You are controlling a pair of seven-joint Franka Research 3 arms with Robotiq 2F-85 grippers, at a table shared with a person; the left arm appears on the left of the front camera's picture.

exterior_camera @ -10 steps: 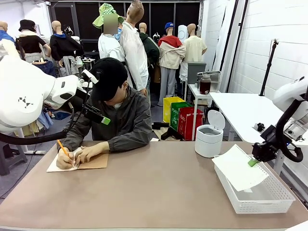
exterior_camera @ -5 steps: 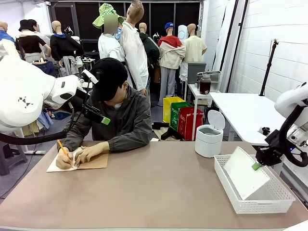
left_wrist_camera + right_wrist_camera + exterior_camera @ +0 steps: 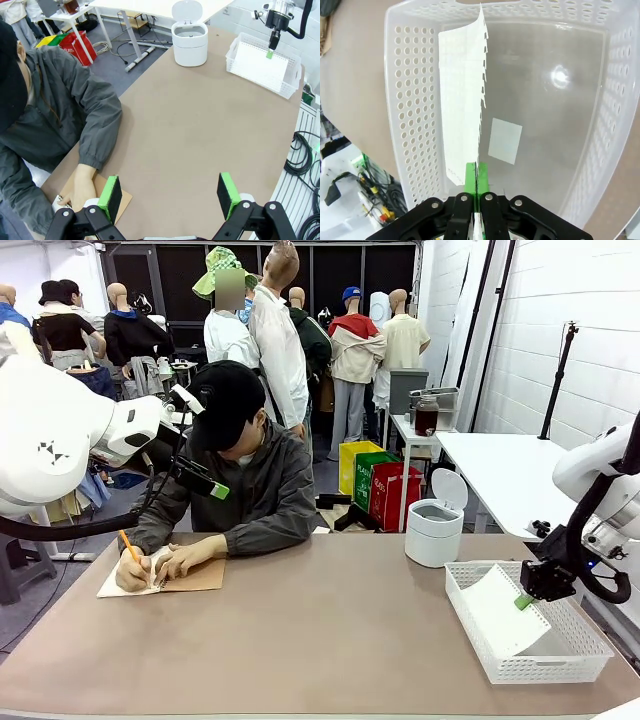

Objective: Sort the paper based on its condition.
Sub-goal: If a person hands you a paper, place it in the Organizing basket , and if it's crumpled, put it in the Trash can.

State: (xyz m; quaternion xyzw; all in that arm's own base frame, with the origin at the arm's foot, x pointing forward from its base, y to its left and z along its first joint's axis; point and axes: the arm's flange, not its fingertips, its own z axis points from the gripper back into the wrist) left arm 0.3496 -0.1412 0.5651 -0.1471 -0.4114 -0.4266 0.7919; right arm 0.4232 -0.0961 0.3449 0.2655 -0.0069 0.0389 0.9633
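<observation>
A white sheet of paper point(image 3: 497, 609) stands tilted inside the white mesh basket point(image 3: 478, 657) at the table's right, and my right gripper point(image 3: 524, 600) is shut on its upper right edge. The right wrist view has the gripper point(image 3: 476, 175) pinching the paper point(image 3: 462, 100), whose torn spiral edge rises along the basket's wall point(image 3: 415, 100). My left gripper point(image 3: 205, 442) hangs raised at the left in front of the person. Its green pads are apart in the left wrist view, where the gripper point(image 3: 169, 192) is open and holds nothing above the table.
The person across the table writes with a pencil in a notebook with a tan cover point(image 3: 195, 576). A white lidded bin point(image 3: 435, 530) stands behind the basket. A small white label point(image 3: 505, 141) lies on the basket's floor.
My right gripper has carried the paper down into the basket. The left arm has stayed still, and the person keeps writing.
</observation>
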